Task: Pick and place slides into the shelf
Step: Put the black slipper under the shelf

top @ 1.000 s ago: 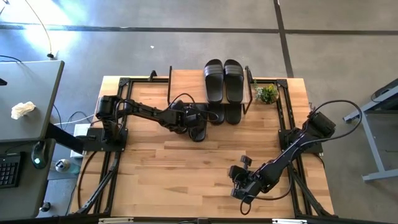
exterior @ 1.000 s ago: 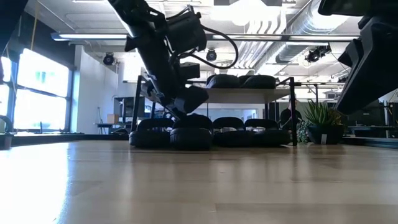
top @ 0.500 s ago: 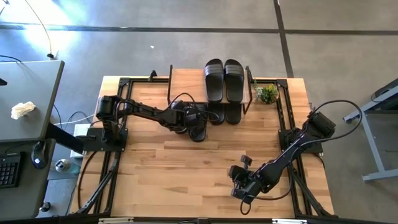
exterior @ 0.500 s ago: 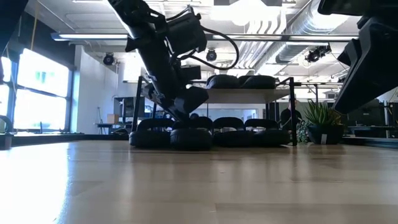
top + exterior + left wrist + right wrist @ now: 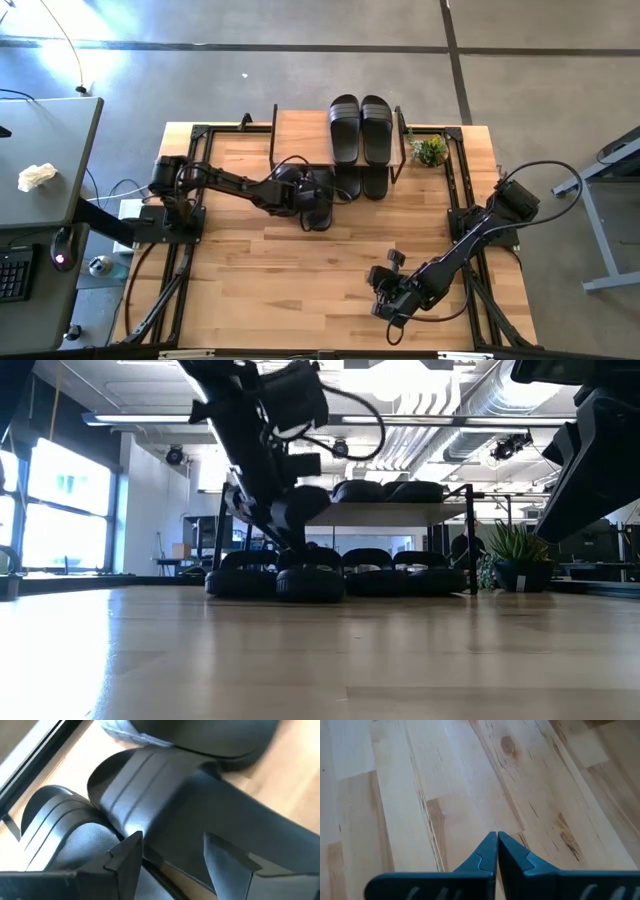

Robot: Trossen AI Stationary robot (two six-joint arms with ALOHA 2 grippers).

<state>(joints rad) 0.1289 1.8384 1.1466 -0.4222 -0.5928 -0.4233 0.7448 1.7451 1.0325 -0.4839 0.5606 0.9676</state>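
Black slides (image 5: 360,128) sit paired on the shelf (image 5: 300,124) top, more tucked beneath, and the left tool (image 5: 172,852) hangs spread wide over one slide (image 5: 319,203) at the shelf's lower edge. Right tool (image 5: 497,851) waits pressed together above bare bench (image 5: 250,270), well apart.

Left arm stretched across, left gripper (image 5: 172,855) lowered with jaws parted, right arm folded low, right gripper (image 5: 497,851) jaws together.
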